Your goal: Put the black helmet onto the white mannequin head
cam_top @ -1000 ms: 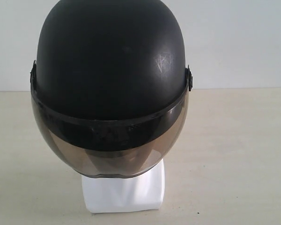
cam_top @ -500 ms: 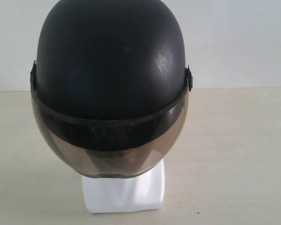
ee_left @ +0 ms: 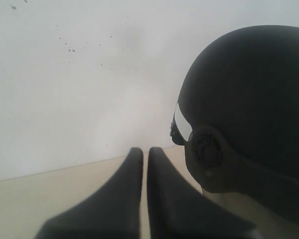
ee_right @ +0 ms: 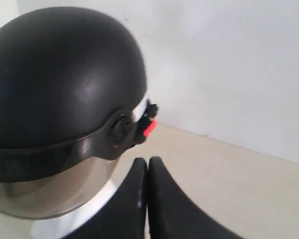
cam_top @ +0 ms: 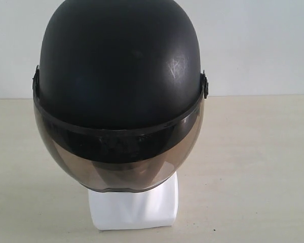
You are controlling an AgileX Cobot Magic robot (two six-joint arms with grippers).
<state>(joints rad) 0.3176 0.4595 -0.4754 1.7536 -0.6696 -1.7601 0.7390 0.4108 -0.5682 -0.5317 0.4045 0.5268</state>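
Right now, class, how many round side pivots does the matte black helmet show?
2. One round black pivot sits on the side of the matte black rounded helmet facing the left arm; the other on the side facing the right arm. None seems hidden.

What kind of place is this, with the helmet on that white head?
Probably a robot test bench or lab: a plain beige table, a blank white wall, and a helmet set on a mannequin head.
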